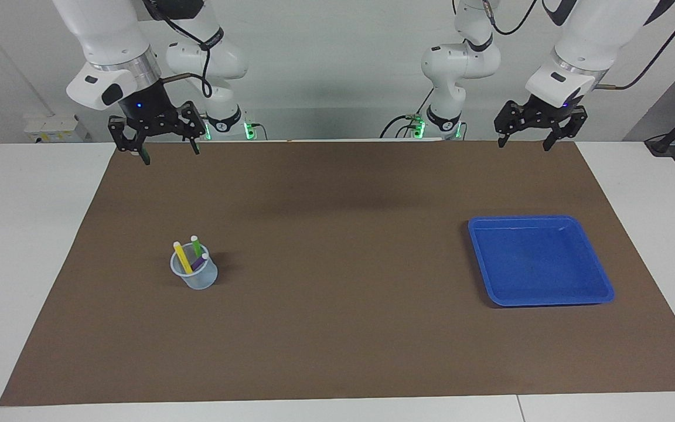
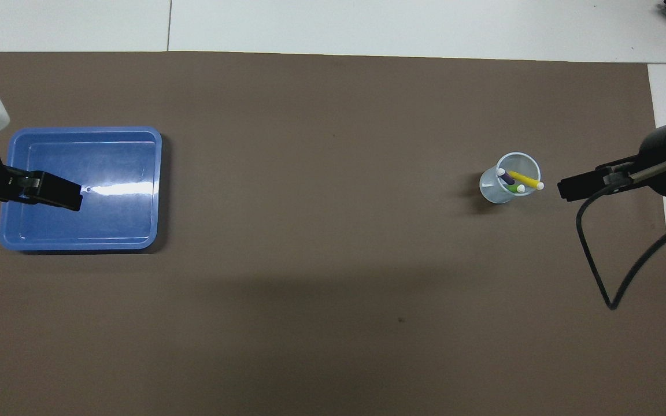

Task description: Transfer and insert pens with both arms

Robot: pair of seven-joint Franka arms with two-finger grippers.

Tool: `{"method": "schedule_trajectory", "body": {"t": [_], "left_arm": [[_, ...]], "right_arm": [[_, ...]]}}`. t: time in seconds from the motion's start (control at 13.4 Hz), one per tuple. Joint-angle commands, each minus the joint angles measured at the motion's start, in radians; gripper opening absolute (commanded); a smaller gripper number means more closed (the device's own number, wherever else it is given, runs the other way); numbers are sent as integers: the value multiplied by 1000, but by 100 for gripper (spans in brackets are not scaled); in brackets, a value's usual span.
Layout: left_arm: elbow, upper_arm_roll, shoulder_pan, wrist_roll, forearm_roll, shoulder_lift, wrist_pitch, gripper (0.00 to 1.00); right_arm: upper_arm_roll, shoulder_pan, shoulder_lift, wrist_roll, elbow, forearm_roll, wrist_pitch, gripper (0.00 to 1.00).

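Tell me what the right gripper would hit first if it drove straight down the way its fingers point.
Probably the cup of pens. The right gripper, open and empty, points down there; the cup of pens stands about under it, near that line. Depth is uncertain.

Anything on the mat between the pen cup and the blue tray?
Nothing: only bare brown mat between the clear cup and the blue tray, plain in the overhead view.

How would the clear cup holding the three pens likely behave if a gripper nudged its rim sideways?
The clear cup looks thin and light, so it would probably slide. The pens lean and stick out above its rim, so it may tip easily. It narrows toward its base, which adds to that risk.
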Motion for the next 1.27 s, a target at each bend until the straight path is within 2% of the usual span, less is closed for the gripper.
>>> {"method": "schedule_trajectory", "body": {"t": [0.0,0.22,0.37,0.6,0.97,1.19], "left_arm": [[-28,-2,1,-7,15,-27,-3,100],[-27,0,3,-7,15,-27,-3,100],[-29,-2,3,-7,15,-27,-3,100],[-29,0,3,-7,15,-27,-3,100],[-29,0,3,-7,15,-27,-3,100],[-29,-2,3,-7,15,-27,-3,100]], "right_arm": [[6,-11,4,10,10,-20,-22,100],[1,-9,-1,21,1,-23,-36,100],[3,-12,2,118,1,-24,-57,100],[10,17,2,122,3,-110,-38,100],[-45,92,-3,120,-2,-112,-50,100],[-56,86,4,119,-2,-110,-48,100]]}}
